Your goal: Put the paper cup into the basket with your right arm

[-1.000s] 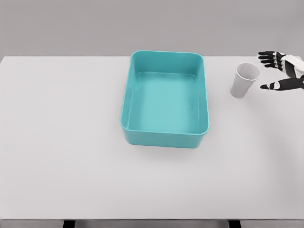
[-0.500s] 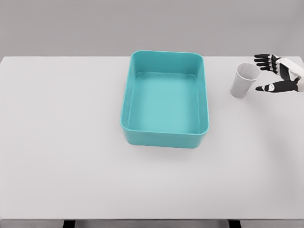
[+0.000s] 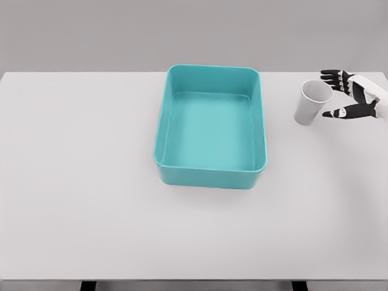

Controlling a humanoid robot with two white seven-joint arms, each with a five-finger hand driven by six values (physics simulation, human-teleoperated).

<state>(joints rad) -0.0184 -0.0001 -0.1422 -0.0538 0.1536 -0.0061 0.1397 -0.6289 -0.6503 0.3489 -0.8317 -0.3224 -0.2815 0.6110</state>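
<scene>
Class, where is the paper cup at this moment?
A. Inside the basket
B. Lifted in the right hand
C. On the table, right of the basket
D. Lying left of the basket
C: the paper cup stands on the table, right of the basket, with the open right hand beside it.

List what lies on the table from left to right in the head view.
Teal rectangular plastic basket → white paper cup → the robot's open right hand, with black fingers beside the cup.

The rectangular teal plastic basket looks smooth and a bit shiny. The white paper cup and flat white table look matt.
</scene>
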